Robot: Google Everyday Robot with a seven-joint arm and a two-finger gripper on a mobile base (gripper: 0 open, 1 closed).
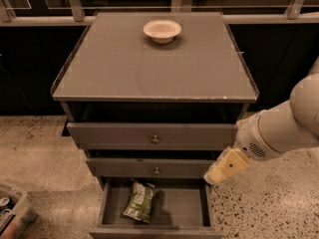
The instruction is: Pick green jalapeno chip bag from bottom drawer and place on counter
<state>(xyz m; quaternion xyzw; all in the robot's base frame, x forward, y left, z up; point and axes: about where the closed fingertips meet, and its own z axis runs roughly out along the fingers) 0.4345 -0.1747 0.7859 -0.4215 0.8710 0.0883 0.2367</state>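
While off bag (138, 201), pincer (209, 178) beside bottom drawer (180, 206)

Grey square tabletop (149, 68) with thin raised edges carries one white bowl (162, 30), upright, near the back edge, about centre. Speckled floor (40, 148) carries the cabinet (109, 133) and a bin (12, 213) at lower left. End effector (212, 177) hangs below tabletop level, by the cabinet's right front.

1 counter (149, 68) carries 1 white bowl (162, 30). Below: 2 shallow drawers (109, 134), 1 round knob (155, 139) each, and 1 bottom drawer (182, 204) holding 1 green jalapeno chip bag (139, 201). 1 gripper (214, 176) hangs at lower right.
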